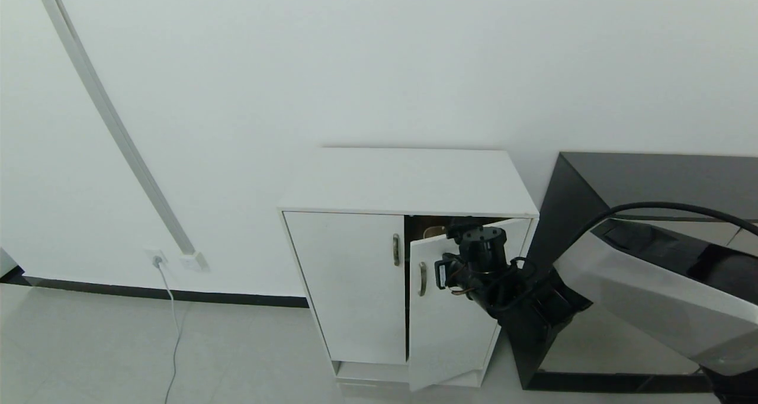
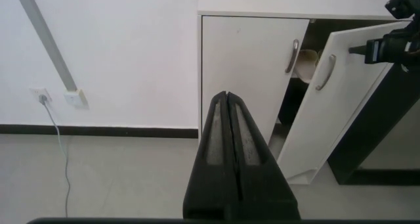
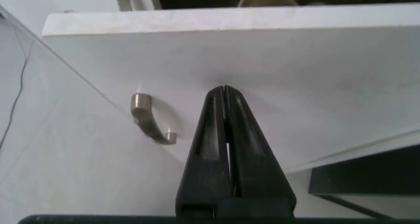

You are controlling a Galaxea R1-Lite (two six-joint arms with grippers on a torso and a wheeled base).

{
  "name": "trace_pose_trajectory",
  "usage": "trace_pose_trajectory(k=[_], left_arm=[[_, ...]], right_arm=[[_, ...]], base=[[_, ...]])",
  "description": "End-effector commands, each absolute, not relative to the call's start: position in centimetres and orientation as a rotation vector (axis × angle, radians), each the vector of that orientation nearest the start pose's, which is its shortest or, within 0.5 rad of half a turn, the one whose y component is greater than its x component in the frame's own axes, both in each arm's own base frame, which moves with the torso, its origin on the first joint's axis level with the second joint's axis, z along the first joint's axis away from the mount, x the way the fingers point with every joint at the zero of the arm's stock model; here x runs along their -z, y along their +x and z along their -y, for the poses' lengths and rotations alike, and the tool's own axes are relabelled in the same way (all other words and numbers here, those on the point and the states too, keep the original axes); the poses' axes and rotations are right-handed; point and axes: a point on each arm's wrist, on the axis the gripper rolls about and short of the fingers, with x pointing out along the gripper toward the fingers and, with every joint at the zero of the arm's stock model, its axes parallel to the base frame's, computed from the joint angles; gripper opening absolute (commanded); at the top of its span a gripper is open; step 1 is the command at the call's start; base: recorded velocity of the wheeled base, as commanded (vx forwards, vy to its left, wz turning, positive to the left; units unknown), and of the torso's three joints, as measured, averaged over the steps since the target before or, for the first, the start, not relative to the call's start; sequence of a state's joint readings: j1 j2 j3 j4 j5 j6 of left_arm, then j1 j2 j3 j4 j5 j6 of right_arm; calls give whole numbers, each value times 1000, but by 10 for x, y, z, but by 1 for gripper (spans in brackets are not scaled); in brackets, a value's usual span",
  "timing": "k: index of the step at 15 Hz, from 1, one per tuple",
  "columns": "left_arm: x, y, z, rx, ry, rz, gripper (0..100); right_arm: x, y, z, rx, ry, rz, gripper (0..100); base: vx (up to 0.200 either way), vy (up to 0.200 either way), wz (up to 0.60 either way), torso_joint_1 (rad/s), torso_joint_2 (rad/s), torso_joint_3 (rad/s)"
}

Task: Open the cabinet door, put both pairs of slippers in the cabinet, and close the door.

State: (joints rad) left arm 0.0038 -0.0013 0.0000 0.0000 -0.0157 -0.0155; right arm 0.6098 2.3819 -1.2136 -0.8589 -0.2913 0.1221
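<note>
Cabinet (image 1: 408,182) first: a low white one standing on the floor against the white wall, with two doors. Its left door (image 1: 349,285) is closed flat. Its right door (image 1: 441,339) hangs ajar, swung out a little way, leaving a dark gap between the two. Each door carries a small curved metal handle beside that gap, the left handle (image 1: 396,250) sitting higher than the right handle (image 1: 422,278).

Through the gap, up near the top of the cabinet, a tan rounded thing (image 2: 305,61) shows inside; from here I cannot tell whether it is a slipper.

The right tool (image 3: 226,91) is at the outer face of the right door, up near its top edge and to the side of the handle. Its fingers are pressed together with nothing between them, tips at the panel.

The left tool (image 2: 226,96) is held well back from the cabinet, pointing toward it, fingers likewise closed and empty.

A black box-like piece of furniture stands just beside the cabinet on the robot's right. On the left, a wall socket (image 1: 156,258) has a cable (image 1: 173,333) trailing down onto the grey tiled floor (image 1: 89,350).
</note>
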Motion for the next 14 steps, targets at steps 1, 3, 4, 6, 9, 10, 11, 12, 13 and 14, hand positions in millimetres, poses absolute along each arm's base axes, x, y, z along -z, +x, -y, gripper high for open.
trace_pose_trajectory(k=[1,3,4,6,9,10,11,12,13,14], left_arm=[[-75,-23,0,11,-15,0,0],[-75,-23,0,11,-17,0,0],[-75,-23,0,12,-17,0,0],[-75,-23,0,11,-17,0,0],[-75,-23,0,12,-17,0,0],[-75,-23,0,11,-17,0,0],[-75,-23,0,11,-17,0,0],[-75,-23,0,12,-17,0,0],[-75,-23,0,11,-17,0,0],[-75,-23,0,11,-17,0,0]], right_arm=[[-35,387,-254,-284,-15,-297,0],[-34,393,-253,-274,-15,-300,0],[-36,402,-254,-267,-11,-294,0],[-38,409,-254,-260,-6,-286,0],[-40,416,-256,-257,4,-268,0],[-40,417,-257,-259,3,-265,0],[-40,419,-257,-270,7,-262,0],[-40,421,-257,-270,7,-262,0],[-41,422,-257,-272,9,-261,0],[-40,425,-256,-267,9,-261,0]], base=[[0,0,0,0,0,0],[0,0,0,0,0,0],[0,0,0,0,0,0],[0,0,0,0,0,0],[0,0,0,0,0,0],[0,0,0,0,0,0],[0,0,0,0,0,0],[0,0,0,0,0,0],[0,0,0,0,0,0],[0,0,0,0,0,0]])
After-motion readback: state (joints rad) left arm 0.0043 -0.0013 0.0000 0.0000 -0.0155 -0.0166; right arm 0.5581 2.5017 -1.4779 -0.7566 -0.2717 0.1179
